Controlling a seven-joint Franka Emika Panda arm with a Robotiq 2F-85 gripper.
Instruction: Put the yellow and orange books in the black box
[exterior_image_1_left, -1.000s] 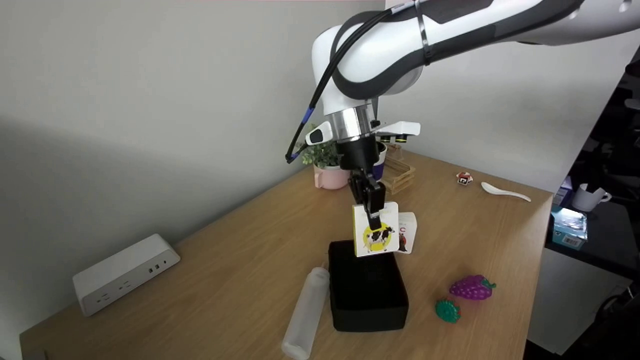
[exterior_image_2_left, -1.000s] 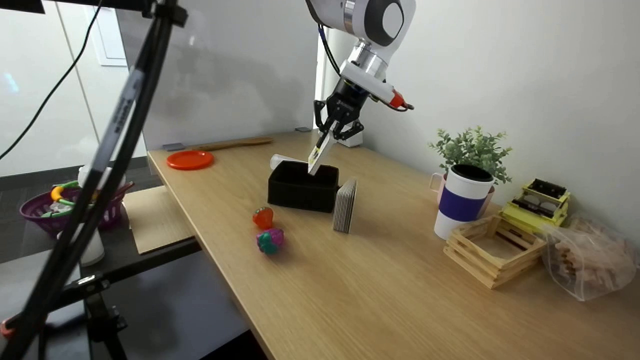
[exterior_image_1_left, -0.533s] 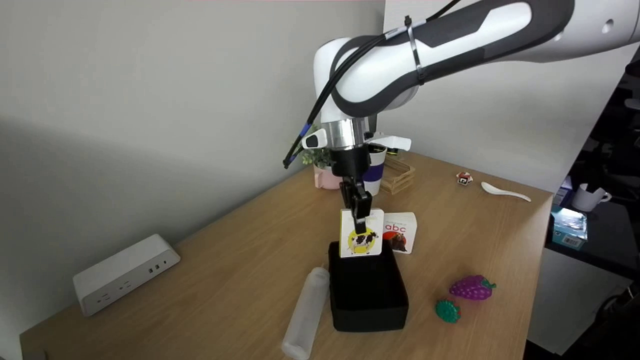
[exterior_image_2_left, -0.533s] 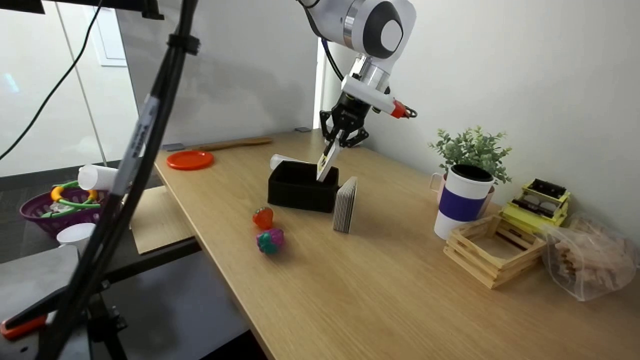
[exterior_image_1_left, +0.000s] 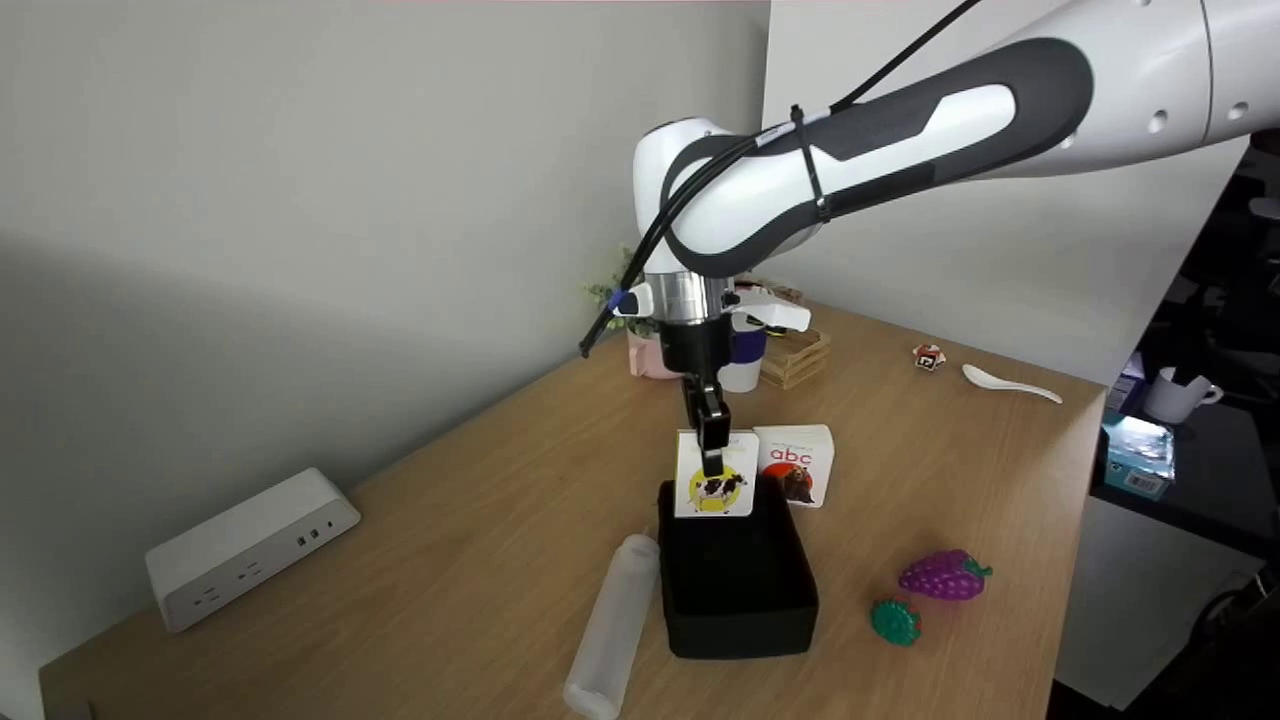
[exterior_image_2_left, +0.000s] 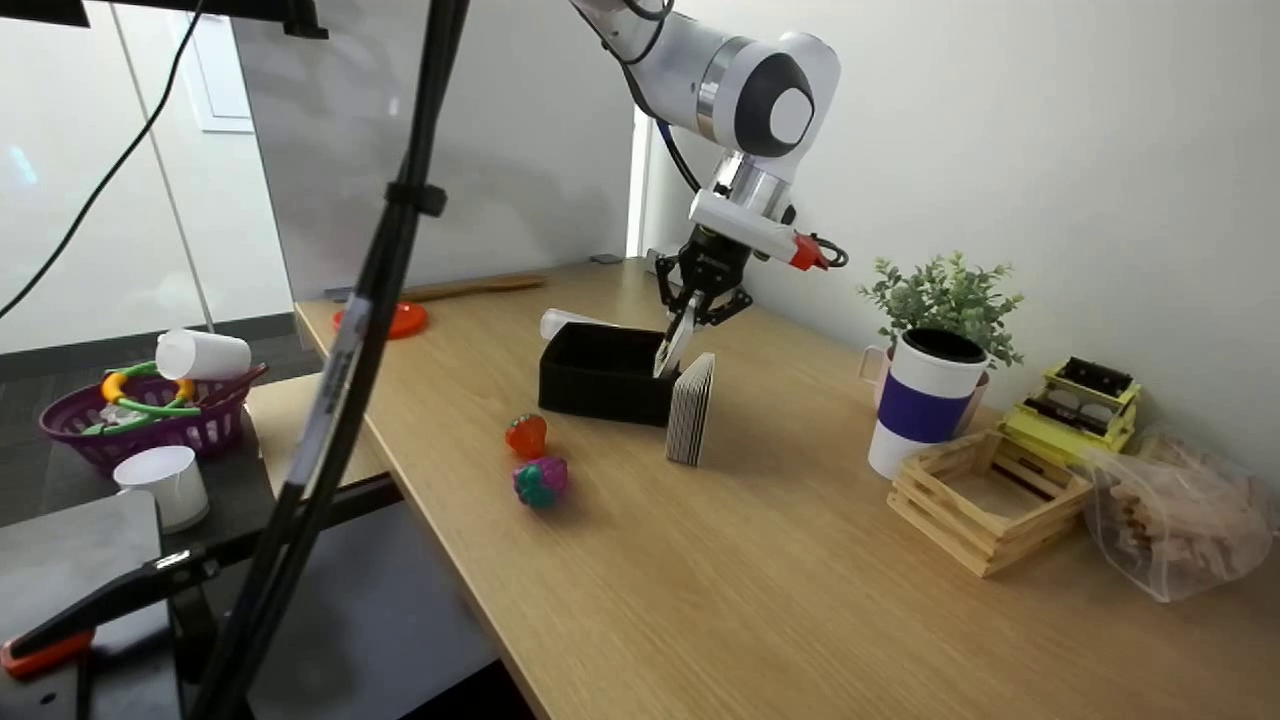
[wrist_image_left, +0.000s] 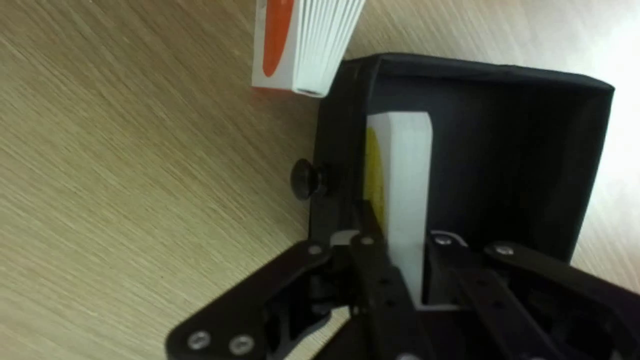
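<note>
Moved since earlier frame: yellow book (exterior_image_2_left: 679, 345), lower, rightward in an exterior view. Clamped in gripper (wrist_image_left: 406, 232), wrist-frame centre; long edge alongside left wall of box (wrist_image_left: 500, 150), inner side. Orange book (wrist_image_left: 305, 50): outside, frame top.

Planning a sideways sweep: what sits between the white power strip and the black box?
In an exterior view: a translucent bottle, lying right beside the black box, well away from the white power strip.

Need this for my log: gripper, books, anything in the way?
Gripper shut on yellow book, at mouth of black box. Orange book standing outside, beside box. Possible snag: box rim nearby.
</note>
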